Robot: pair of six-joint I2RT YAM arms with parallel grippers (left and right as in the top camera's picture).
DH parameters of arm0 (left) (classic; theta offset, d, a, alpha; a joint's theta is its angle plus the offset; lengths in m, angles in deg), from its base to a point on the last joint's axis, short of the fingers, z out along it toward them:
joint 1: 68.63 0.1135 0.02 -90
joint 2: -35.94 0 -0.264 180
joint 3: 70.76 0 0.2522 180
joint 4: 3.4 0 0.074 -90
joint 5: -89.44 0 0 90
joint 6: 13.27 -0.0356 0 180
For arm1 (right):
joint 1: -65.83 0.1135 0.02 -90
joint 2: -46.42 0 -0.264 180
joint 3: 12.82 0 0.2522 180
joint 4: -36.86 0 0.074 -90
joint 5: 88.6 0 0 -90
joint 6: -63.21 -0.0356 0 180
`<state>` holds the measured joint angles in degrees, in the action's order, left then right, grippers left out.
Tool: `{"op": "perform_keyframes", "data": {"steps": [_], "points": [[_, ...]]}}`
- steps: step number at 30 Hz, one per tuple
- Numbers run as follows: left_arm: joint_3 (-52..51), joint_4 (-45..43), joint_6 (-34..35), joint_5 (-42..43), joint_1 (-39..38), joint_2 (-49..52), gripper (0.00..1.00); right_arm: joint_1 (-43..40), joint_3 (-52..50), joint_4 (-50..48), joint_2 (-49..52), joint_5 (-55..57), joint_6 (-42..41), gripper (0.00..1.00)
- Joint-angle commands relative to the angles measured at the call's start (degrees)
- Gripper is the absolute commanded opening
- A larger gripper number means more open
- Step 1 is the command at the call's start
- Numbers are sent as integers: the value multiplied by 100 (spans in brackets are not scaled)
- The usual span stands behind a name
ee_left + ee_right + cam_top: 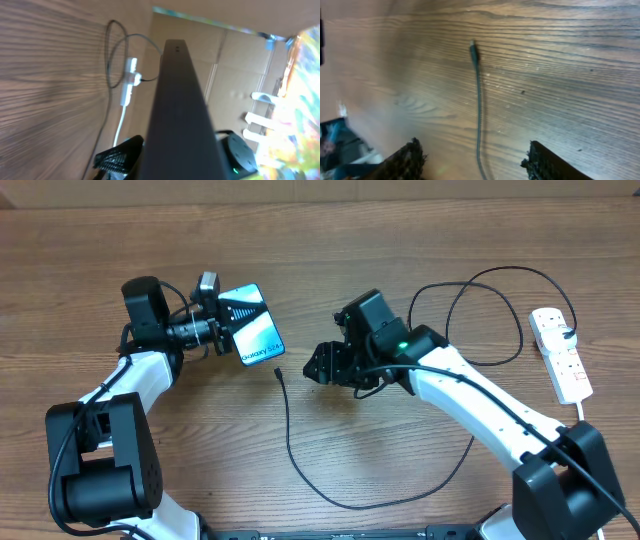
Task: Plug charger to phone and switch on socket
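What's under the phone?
Wooden table shows around the phone, gripped by the left gripper. The charger tip lies just past its edge. The spot directly beneath is hidden.

2 white arms (465, 405) with black joints (150, 305).

Surface (300, 240) of matt brown wood grain, phone (258, 335) at left with glossy screen, charger (288, 430) matt black sheathed cable, socket (560, 355) smooth white plastic, far right
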<state>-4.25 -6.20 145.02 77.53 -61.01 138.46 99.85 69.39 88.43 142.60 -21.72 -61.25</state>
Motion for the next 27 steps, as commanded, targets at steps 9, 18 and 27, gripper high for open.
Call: {"op": "perform_keyframes", "data": {"steps": [9, 18, 27], "points": [[22, 2035, -2487, -1541, 42, -168, 4, 393, 13, -155, 372, 1294, 50, 72], [22, 2876, -3012, -2865, 42, -168, 4, 518, 13, -675, 828, 1303, 223, 73], [22, 3261, -3237, -3392, 273, -168, 4, 789, 13, -1276, 1158, 1333, 319, 72]]}}
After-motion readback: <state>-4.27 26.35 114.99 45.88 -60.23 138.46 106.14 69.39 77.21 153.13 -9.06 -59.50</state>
